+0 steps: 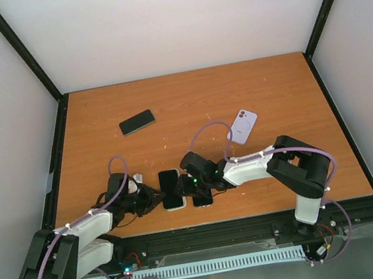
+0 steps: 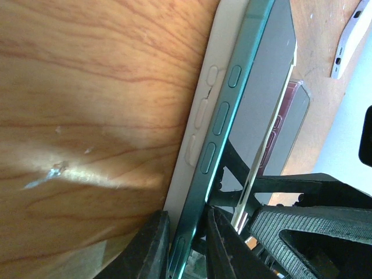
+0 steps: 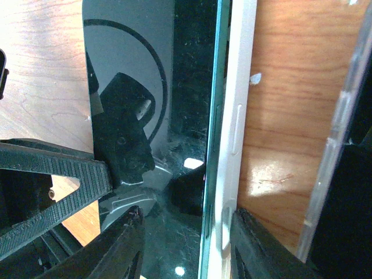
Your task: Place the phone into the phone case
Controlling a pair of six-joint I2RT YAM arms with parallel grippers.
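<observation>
the phone [image 1: 170,184] lies screen up at the near edge of the table [image 1: 271,88], between the two grippers, on top of the white phone case [image 2: 203,104] – its teal side rail sits raised above the case wall rather than sunk behind it, so along that edge it is not seated. the left gripper [image 2: 186,214] comes in low at the middle of the phone's left long side with its jaws drawn narrow, one finger against the outside of the case and the other on the glass, pinching phone and case together. the right gripper [image 3: 187,215] stands partway open from the other side: one finger tip rests on the dark screen, the other presses the outer face of the case wall – nothing is clamped between them. just beside the case, on the right gripper's side, lies a clear case [image 1: 202,199] with something dark in it. farther back lie a black phone [image 1: 136,122] and a pale lilac case [image 1: 243,126], well apart.
</observation>
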